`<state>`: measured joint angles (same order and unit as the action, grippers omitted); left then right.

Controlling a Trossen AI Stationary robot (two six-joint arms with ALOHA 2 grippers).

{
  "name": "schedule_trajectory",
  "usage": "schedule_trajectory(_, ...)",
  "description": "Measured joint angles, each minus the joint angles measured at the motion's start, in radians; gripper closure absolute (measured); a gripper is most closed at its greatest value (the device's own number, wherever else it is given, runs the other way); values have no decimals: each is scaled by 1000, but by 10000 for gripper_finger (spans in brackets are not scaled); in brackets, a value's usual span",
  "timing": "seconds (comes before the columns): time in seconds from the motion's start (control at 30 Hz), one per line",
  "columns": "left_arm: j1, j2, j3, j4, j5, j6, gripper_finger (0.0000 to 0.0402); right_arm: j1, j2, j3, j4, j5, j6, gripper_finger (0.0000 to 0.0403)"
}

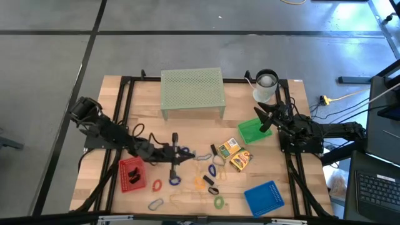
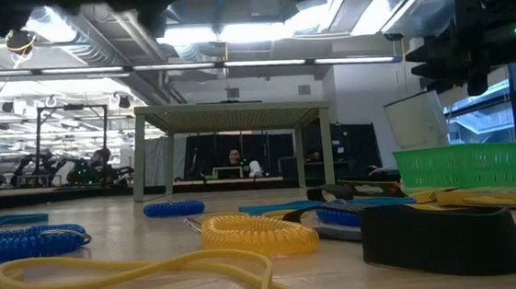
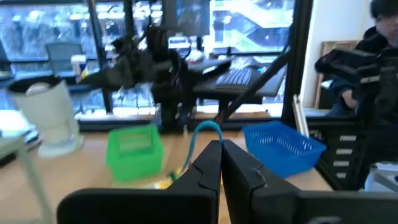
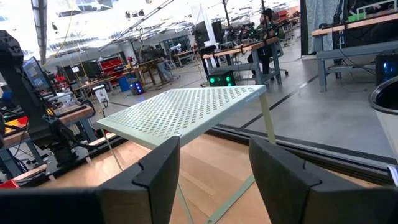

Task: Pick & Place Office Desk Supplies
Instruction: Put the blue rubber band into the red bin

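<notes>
A blue ring [image 3: 207, 132] sits pinched between the fingertips of the left gripper [image 1: 174, 145], whose jaws are clenched on it; in the left wrist view its thin blue loop arches up just above the two closed fingers [image 3: 205, 167]. The gripper is over the middle of the table [image 1: 187, 115], with more blue rings [image 1: 185, 152] lying just beside the jaws and another blue ring [image 1: 174, 180] a little nearer the front edge. Ahead of the jaws lie two yellow boxes [image 1: 235, 154], side by side, with small black clips [image 1: 213, 150] close to them. A green ring [image 1: 219, 202], a red ring [image 1: 156, 185], a yellow coil [image 2: 258, 233] and a silvery clip [image 1: 155, 204] are scattered toward the front edge.

Beside the left arm stands the red tray [image 1: 132, 173] with dark items in it. Beyond the fingertips in the wrist view are the green tray [image 3: 134, 152] and the blue tray [image 3: 283, 146].

The right gripper [image 1: 262, 119] waits at the far right, over the green tray, its jaws part open, pointing at the pale green mesh riser [image 4: 186, 112]. A white cup [image 1: 266, 85] stands near it.
</notes>
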<state>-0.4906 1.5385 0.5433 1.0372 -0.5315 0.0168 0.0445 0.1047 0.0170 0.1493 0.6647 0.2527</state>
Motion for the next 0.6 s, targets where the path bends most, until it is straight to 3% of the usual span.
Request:
schedule_trajectory(0.17,-38,-83,-66,-75,-31,-18,398,0,0,0,0,0,0,209)
schedule_trajectory(0.37,-95,-234,-72,-419,-81,-238,398,0,0,0,1,0,0,209)
schedule_trajectory(0.5,-133,-353,-72,-676,-7,-471,398,0,0,0,1,0,0,209)
schedule_trajectory(0.6,-158,-444,-72,-796,77,-549,398,0,0,0,1,0,0,209)
